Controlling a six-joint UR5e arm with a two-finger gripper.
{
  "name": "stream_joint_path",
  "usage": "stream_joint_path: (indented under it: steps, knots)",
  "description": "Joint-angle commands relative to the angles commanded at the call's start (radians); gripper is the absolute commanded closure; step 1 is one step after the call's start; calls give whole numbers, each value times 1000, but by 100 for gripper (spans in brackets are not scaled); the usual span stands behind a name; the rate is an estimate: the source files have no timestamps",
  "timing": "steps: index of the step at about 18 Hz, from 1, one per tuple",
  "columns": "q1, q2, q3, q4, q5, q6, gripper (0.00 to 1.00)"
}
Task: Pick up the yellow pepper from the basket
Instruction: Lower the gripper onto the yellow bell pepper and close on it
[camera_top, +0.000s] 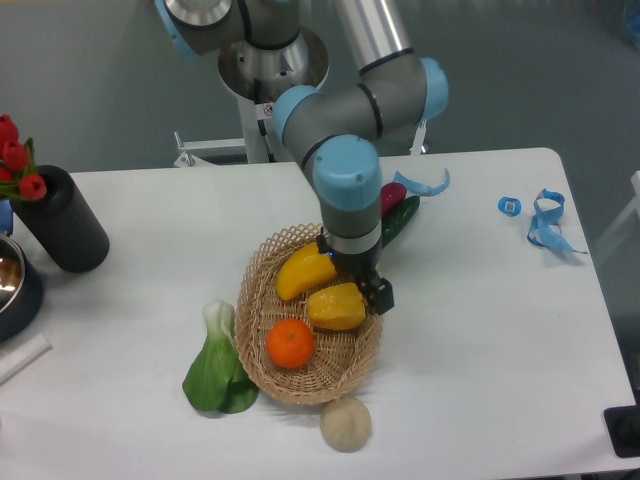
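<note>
The yellow pepper lies in the middle of the oval wicker basket, blocky and glossy. A smooth long yellow fruit lies just behind it and a round orange in front left. My gripper points down into the basket at the pepper's right rear side. One black finger shows right against the pepper's right edge. The other finger just shows at the wrist's left, by the long yellow fruit, and the jaws stand open.
A bok choy lies against the basket's left front. A beige round lump sits in front of the basket. A dark green vegetable and a red one lie behind the basket. A black vase and a metal bowl stand at the left. Blue scraps lie at the right.
</note>
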Motion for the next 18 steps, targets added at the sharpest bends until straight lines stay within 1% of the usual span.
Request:
stream_joint_path:
  steps: [2,12,16,17,18]
  knots:
    - [-2,-14,0,20,0,0,0]
    - [-21,-29,-8,20,3,-23,0]
    - [-25,-48,-5,20,5,-50,0]
    - [-29,-52,0,22,5,-60,1]
    - [-32,-54,2,22,5,-67,9]
